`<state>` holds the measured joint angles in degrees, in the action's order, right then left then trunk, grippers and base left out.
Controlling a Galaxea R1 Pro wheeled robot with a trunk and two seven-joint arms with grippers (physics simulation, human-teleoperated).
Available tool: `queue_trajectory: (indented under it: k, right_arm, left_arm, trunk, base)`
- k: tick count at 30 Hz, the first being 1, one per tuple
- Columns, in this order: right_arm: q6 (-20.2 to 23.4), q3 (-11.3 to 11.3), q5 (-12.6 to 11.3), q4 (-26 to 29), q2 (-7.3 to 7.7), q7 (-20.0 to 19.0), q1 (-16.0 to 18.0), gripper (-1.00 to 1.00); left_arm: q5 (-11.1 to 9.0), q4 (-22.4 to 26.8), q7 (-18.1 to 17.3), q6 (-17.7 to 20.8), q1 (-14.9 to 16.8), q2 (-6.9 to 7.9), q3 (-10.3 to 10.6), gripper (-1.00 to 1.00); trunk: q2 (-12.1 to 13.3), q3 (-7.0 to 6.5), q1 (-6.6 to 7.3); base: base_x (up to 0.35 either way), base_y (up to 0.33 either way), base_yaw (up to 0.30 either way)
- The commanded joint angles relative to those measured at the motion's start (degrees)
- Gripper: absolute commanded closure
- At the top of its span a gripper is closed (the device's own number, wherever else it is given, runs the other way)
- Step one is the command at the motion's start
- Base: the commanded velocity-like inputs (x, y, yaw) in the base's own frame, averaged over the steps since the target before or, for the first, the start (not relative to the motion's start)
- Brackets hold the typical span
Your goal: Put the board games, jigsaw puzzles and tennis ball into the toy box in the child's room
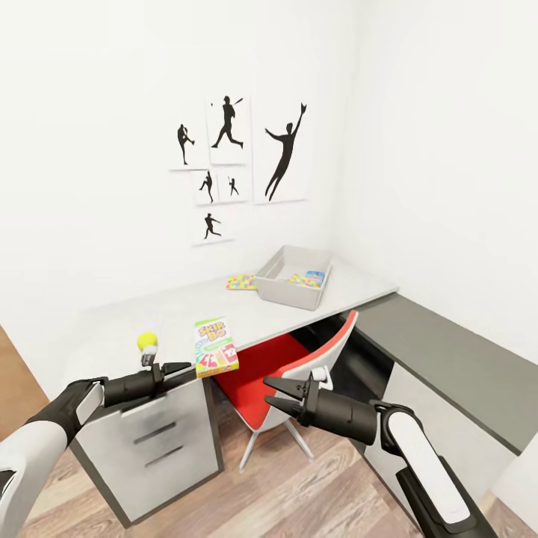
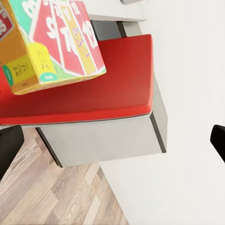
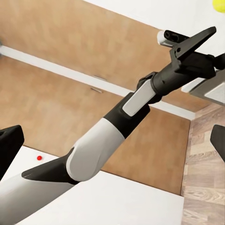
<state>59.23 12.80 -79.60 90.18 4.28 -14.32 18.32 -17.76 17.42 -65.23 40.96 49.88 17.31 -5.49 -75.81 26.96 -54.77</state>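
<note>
The grey toy box [image 1: 288, 293] stands at the far end of the table [image 1: 172, 314], with a flat multicoloured item [image 1: 308, 279] inside it. A jigsaw puzzle [image 1: 240, 282] lies on the table just left of the box. The SKIP BO board game [image 1: 215, 347] [image 2: 51, 42] rests at the table's front edge, overhanging it slightly. The tennis ball [image 1: 147, 341] [image 3: 218, 4] sits near the left front corner. My left gripper [image 1: 168, 364] [image 2: 113, 143] is open, just below the ball and left of the game. My right gripper [image 1: 270, 394] [image 3: 113, 140] hangs open in front of the chair.
A red chair [image 1: 269, 370] [image 2: 93, 89] is tucked under the table between my grippers. White drawers [image 1: 149, 441] lie under the table's left end. A low dark grey cabinet [image 1: 448, 359] runs along the right wall. Brown doors [image 3: 70, 61] stand behind my left arm.
</note>
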Motion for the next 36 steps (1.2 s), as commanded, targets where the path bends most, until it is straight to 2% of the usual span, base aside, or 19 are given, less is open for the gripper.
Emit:
queue_trajectory:
  k: [1, 16, 19, 25, 31, 34, 36]
  right_arm:
    - [0.04, 0.05, 0.52, -0.01, 0.03, -0.57, 0.05, -1.00]
    - [0.01, 0.08, 0.91, -0.03, 0.03, -0.53, 0.05, -1.00]
    - [0.02, 0.01, 0.98, -0.01, 0.03, -0.53, 0.05, -1.00]
    - [0.23, -0.32, 1.02, 0.08, 0.09, -0.59, 0.05, -1.00]
    - [0.10, -0.09, 1.03, 0.13, 0.08, -0.55, 0.05, -1.00]
    - [0.03, -0.02, 1.03, 0.10, 0.05, -0.54, 0.05, -1.00]
    - [-0.04, 0.04, 1.07, 0.12, 0.04, -0.53, 0.05, -1.00]
  left_arm:
    - [-0.17, -0.01, -0.07, 0.44, 0.04, 0.00, -0.06, -1.00]
    - [-0.24, -0.01, -0.07, 0.43, 0.07, -0.19, -0.05, -1.00]
    - [-0.25, -0.05, -0.07, 0.36, 0.05, -0.63, -0.06, -1.00]
    - [-0.25, -0.60, -0.04, -1.23, 0.04, -2.52, -0.19, -1.00]
    - [-0.28, -0.75, -0.04, -2.00, 0.04, -2.98, -0.28, -1.00]
    - [-0.61, -0.79, -0.41, -2.01, 0.04, -2.93, -1.19, -1.00]
    - [-0.83, -0.80, -0.38, -2.02, 0.04, -2.91, -2.51, -1.00]
  trunk:
    - [-0.45, 0.24, -0.22]
    - [-6.47, 2.94, -3.52]
    - [-7.67, 3.48, -4.18]
    - [-10.08, 4.55, -5.50]
    - [-12.48, 5.63, -6.81]
    - [-13.69, 6.17, -7.47]
    - [-14.49, 6.53, -7.91]
  base:
    - [0.000, 0.000, 0.000]
    - [0.000, 0.000, 0.000]
    - [0.000, 0.000, 0.000]
    - [0.000, 0.000, 0.000]
    - [0.000, 0.000, 0.000]
    - [0.000, 0.000, 0.000]
    - [0.000, 0.000, 0.000]
